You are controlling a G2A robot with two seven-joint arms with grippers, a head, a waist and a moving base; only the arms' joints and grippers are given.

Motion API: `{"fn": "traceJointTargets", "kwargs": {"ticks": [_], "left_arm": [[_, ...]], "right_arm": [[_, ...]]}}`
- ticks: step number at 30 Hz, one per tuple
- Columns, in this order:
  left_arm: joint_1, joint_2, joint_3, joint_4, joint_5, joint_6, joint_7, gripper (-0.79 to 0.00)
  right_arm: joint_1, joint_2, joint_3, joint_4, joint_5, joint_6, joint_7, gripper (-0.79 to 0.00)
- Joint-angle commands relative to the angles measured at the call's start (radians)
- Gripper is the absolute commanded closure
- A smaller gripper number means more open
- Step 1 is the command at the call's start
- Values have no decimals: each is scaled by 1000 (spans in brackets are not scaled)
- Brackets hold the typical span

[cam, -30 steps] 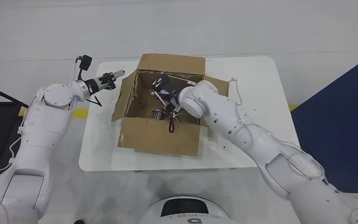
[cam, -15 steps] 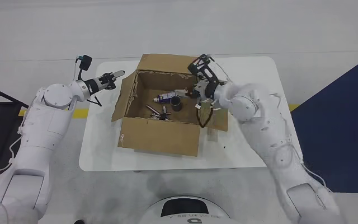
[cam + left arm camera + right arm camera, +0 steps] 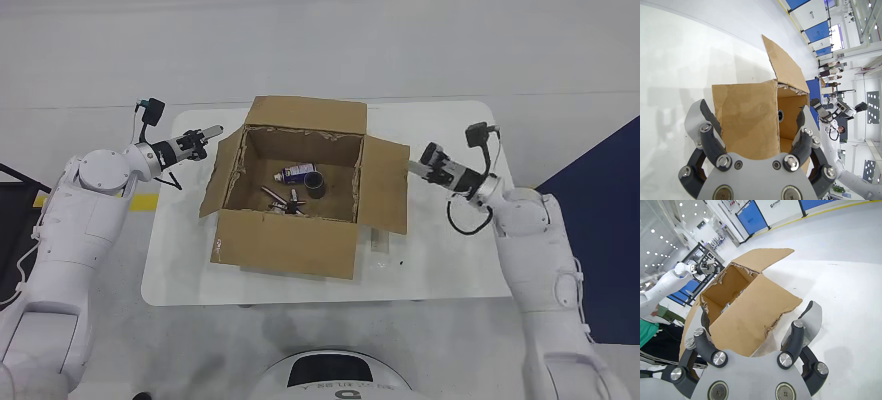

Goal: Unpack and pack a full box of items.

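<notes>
Box (image 3: pixel 285 250) sits open in the middle of the table (image 3: pixel 450 270), with its four flaps spread outward. On its floor lie a small bottle (image 3: pixel 298 173), a black cylinder (image 3: pixel 315 184) just beside it, and a few metal bits (image 3: pixel 283 200) closer to the robot.

Left arm is bent at the elbow, its forearm level over the table's far left corner. The left gripper (image 3: pixel 210 132) points at the box's left flap, near it but apart. Its fingers (image 3: pixel 705 109) are spread wide, with nothing between them.

Right arm comes in from the other side, forearm angled across the table's right edge. The right gripper (image 3: pixel 417 163) faces the right flap and hangs just beside its outer edge, not touching. Its fingers (image 3: pixel 811 309) are also spread wide and hold nothing.
</notes>
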Motion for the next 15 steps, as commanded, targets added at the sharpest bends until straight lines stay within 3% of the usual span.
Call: {"fn": "traceJointTargets", "kwargs": {"ticks": [1, 9, 15], "left_arm": [[0, 0, 0, 0, 0, 0, 0, -785], [0, 0, 0, 0, 0, 0, 0, -785], [0, 0, 0, 0, 0, 0, 0, -785]], "right_arm": [[39, 2, -18, 90, 73, -46, 45, -785], [211, 3, -100, 370, 201, -47, 212, -785], [274, -3, -246, 411, 330, 34, 294, -785]]}}
